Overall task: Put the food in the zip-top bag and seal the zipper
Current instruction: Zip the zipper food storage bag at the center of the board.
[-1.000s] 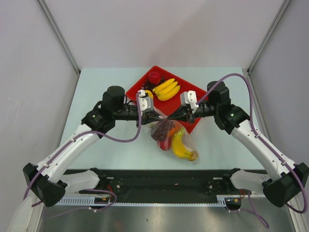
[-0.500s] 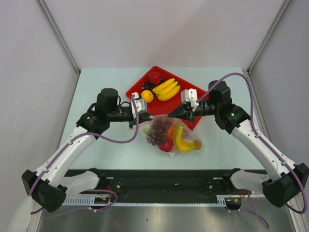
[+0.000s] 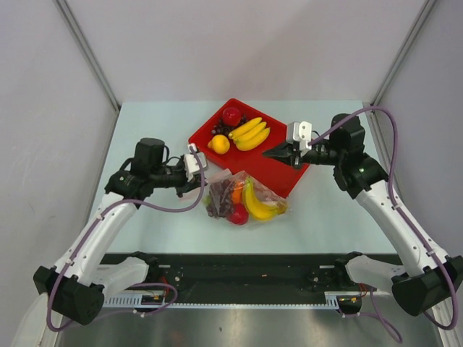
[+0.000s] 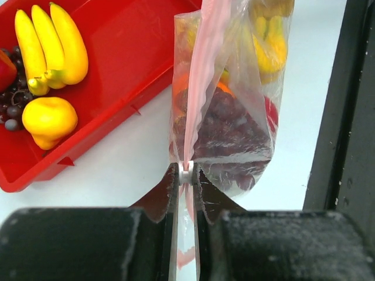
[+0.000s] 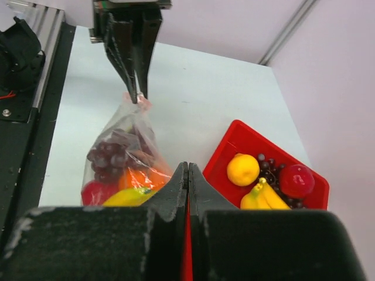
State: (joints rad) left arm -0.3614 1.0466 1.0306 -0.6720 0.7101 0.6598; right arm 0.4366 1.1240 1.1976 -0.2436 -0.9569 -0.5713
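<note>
Though bag (image 4: 241,75) clear — food (image 4: 225,126) hazy.

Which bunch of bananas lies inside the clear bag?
The lower bunch in the top view: it lies inside the zip-top bag. The other bunch lies uncovered on the red tray.

The right end effector (image 5: 187,171) has its fingers pressed flat together above the desk (image 5: 193,88). Opposite, the left end effector (image 5: 139,93) pinches the top corner of the zip-top bag (image 5: 126,132), which holds dark grapes (image 5: 108,153) and a red apple (image 5: 94,192). Beside it, the red tray (image 5: 227,153) carries a lemon (image 5: 243,169), a second apple (image 5: 296,180) and bananas (image 5: 263,199).
</note>
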